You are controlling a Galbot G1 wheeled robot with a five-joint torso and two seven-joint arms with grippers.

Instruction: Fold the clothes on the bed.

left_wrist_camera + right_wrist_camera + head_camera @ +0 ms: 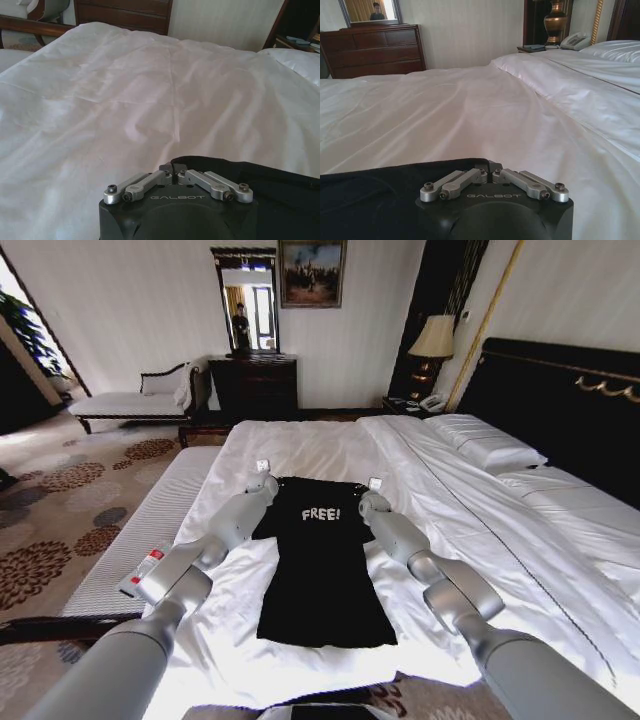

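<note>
Two pincers, left (pixel 263 483) and right (pixel 372 498), pinch shut on the soft black T-shirt's (pixel 325 570) shoulders atop the bed's (pixel 470 530) smooth white sheet.

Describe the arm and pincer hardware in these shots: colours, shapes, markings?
Both arms are smooth light-grey rounded segments; a separate white item with a red patch lies beside the left arm. Each pincer, left pincer and right pincer, has a black housing marked GALBOT, silver bolted linkage bars and dark tips. No cables visible.
</note>
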